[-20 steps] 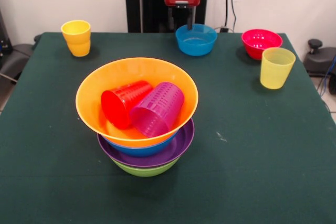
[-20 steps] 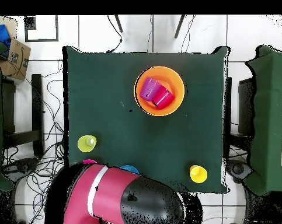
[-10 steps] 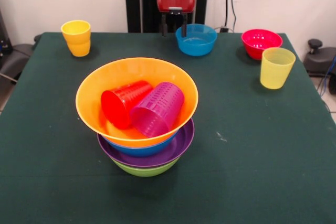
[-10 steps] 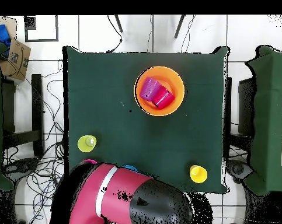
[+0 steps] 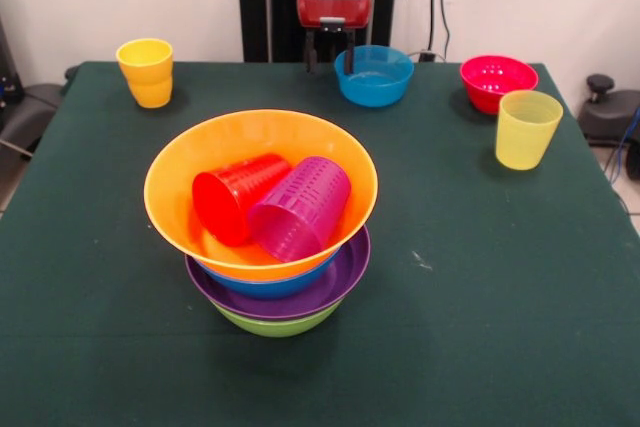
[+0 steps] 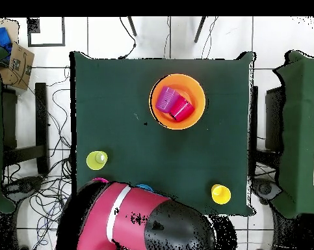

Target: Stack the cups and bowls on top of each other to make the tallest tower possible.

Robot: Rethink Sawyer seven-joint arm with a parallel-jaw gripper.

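The tower stands mid-table: green bowl point(image 5: 278, 325) at the bottom, then purple bowl point(image 5: 345, 272), blue bowl point(image 5: 268, 286) and the wide orange bowl point(image 5: 200, 152) on top point(image 6: 193, 91). A red cup point(image 5: 236, 197) and a purple cup point(image 5: 300, 207) lie on their sides inside the orange bowl. My gripper point(image 5: 330, 57) is open and empty at the table's far edge, just left of the small blue bowl point(image 5: 374, 77). The red-pink bowl point(image 5: 497, 82), pale yellow cup point(image 5: 527, 129) and orange-yellow cup point(image 5: 147, 72) stand apart on the table.
In the overhead view my arm point(image 6: 133, 221) covers the table edge and most of the small blue bowl. The pale yellow cup point(image 6: 97, 159) and orange-yellow cup point(image 6: 220, 193) show beside it. Chairs and cables surround the green table point(image 5: 480, 277).
My gripper has moved to the left in the front view, to straddle the small blue bowl's left rim. The cups and bowls have not moved.
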